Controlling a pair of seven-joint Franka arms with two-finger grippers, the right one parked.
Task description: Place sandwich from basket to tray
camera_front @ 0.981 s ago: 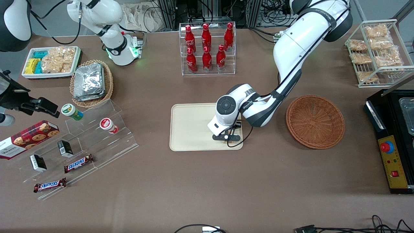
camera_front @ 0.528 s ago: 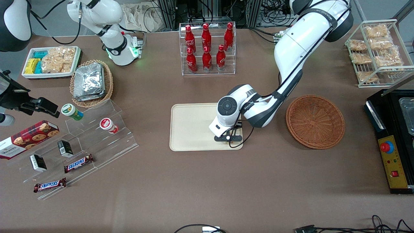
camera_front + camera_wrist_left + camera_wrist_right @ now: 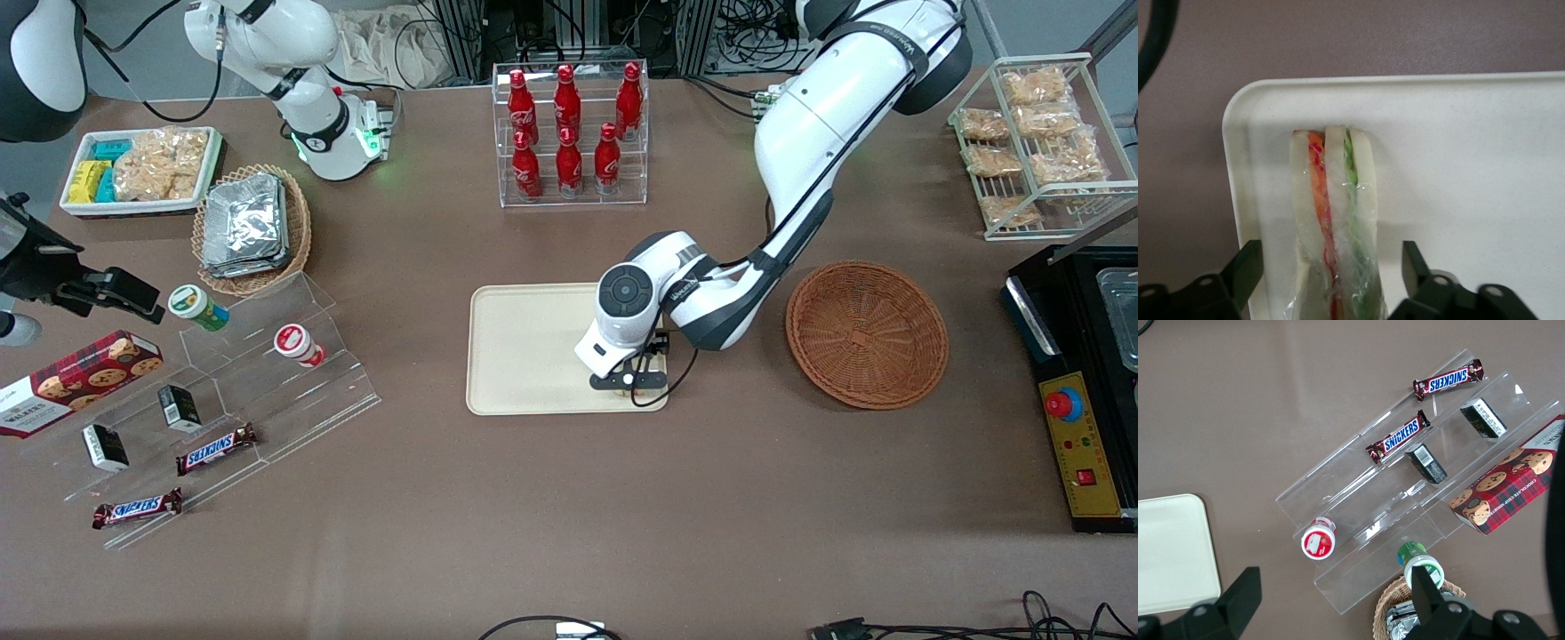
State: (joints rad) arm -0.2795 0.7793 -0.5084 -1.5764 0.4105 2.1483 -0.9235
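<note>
The working arm [image 3: 827,107] is built of glossy white rounded shells with dark grey-black bands at its joints. A thin black cable runs along the outside of its upper link. The wrist housing [image 3: 628,293] carries a round dark grey cap with a raised pattern of buttons on it. A black cable loops out beside the wrist. The end effector [image 3: 1328,283] is black, with two matt black fingers [image 3: 1245,270] and small round screw holes in its body.
</note>
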